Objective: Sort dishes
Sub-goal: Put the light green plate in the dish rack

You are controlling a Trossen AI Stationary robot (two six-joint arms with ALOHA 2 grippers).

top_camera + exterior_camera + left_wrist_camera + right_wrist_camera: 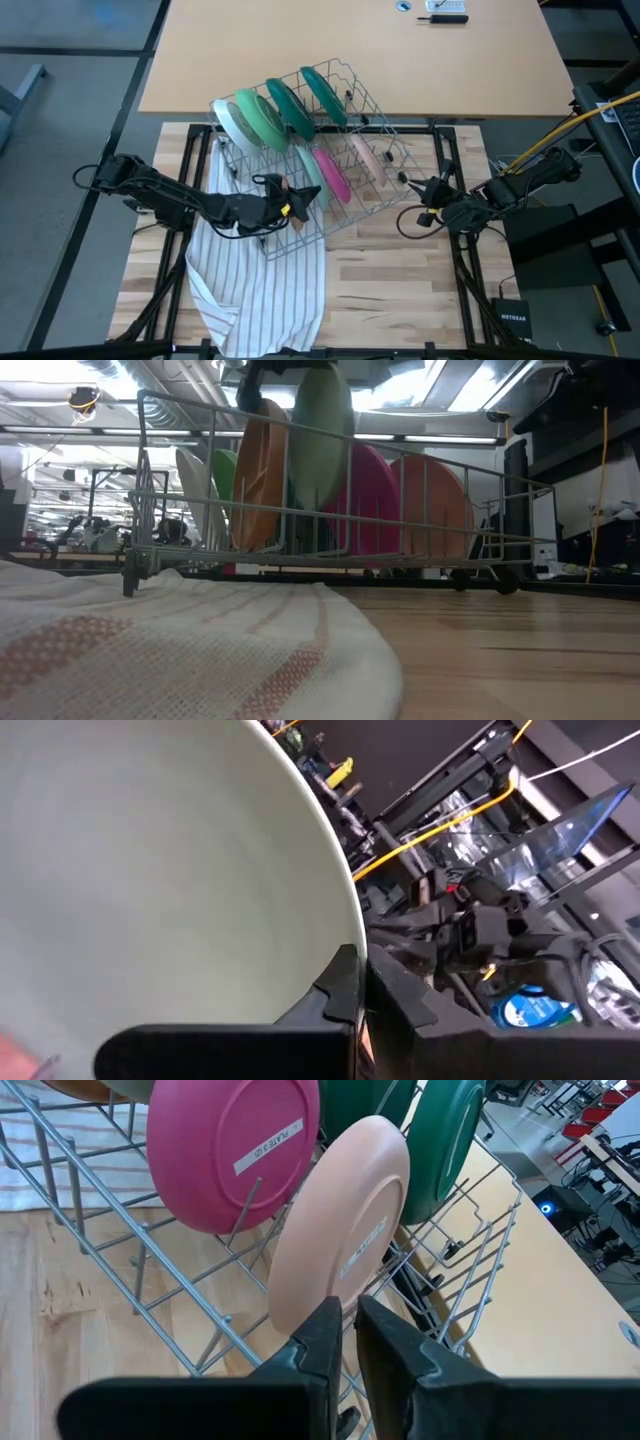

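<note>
The wire rack (390, 130) stands mid-table with dishes on edge in its slots: white-and-light-green plates (250, 118), dark green ones (305, 98), a magenta plate (232, 1150), a peach-pink plate (345, 1220) and a small brown-orange one (260, 475). My left gripper (358, 965) is shut on a pale green plate (320, 435) over the rack's near left corner. My right gripper (348, 1330) waits at the rack's right side, just short of the peach-pink plate. Its fingers stand narrowly apart with nothing between them. My left gripper pinches the pale green plate's rim (340, 935) between its two fingers, coming level from the table's left. The plate stands on edge. In the low view its lower rim (320, 508) is below the rack's top rail and clear of the rack's floor.
A white striped cloth (260, 280) lies under the rack's near left corner and runs to the table's near edge. Bare wood lies to the right of it (400, 290). A tan tabletop (350, 40) lies beyond the rack, with small items at its far edge.
</note>
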